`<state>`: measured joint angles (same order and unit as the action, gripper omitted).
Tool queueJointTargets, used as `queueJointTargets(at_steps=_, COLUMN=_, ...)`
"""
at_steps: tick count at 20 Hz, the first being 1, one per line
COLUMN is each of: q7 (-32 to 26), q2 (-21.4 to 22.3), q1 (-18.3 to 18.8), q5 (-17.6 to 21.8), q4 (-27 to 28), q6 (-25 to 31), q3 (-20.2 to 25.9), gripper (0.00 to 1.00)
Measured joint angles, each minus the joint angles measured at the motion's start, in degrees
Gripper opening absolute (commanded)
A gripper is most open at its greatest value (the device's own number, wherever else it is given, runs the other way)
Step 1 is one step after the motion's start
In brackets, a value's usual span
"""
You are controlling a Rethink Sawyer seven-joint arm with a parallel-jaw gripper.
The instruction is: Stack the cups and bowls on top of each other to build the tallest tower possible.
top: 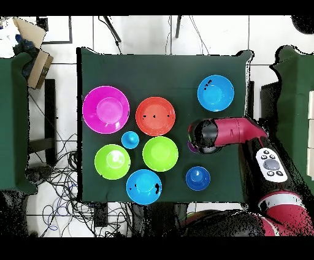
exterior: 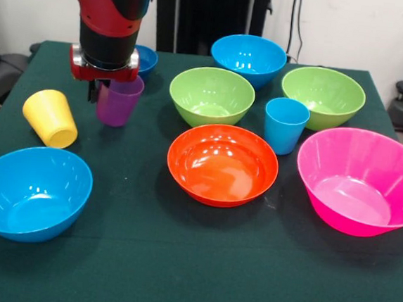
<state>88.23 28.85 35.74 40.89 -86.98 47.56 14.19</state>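
My gripper [exterior: 106,86] hangs right at the rim of the purple cup [exterior: 119,101], at the table's left; the arm's head hides how it sits on the cup. Overhead, only a sliver of the purple cup [top: 191,146] shows beside the arm [top: 206,135]. The yellow cup [exterior: 50,117] sits tilted to the left of it. A small dark blue bowl [exterior: 147,58] lies just behind the arm. The light blue cup [exterior: 285,124] stands between the orange bowl [exterior: 222,165], a green bowl [exterior: 212,95] and the pink bowl [exterior: 361,180].
A second green bowl [exterior: 323,96] and a light blue bowl [exterior: 248,56] stand at the back. Another light blue bowl [exterior: 30,192] sits at the front left. Nothing is stacked. Chairs and cables surround the table [top: 239,67].
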Motion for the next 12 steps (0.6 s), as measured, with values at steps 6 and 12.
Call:
queueJointTargets(at_steps=6, q7=0.0, q2=0.0, q1=0.0, q5=-0.2, q4=0.9, q6=2.3, q3=0.6, gripper=0.00)
queueJointTargets(at_steps=12, q7=0.0, q2=0.5, q1=0.0, q5=-0.7, q4=1.9, q6=6.0, q3=1.2, gripper=0.00)
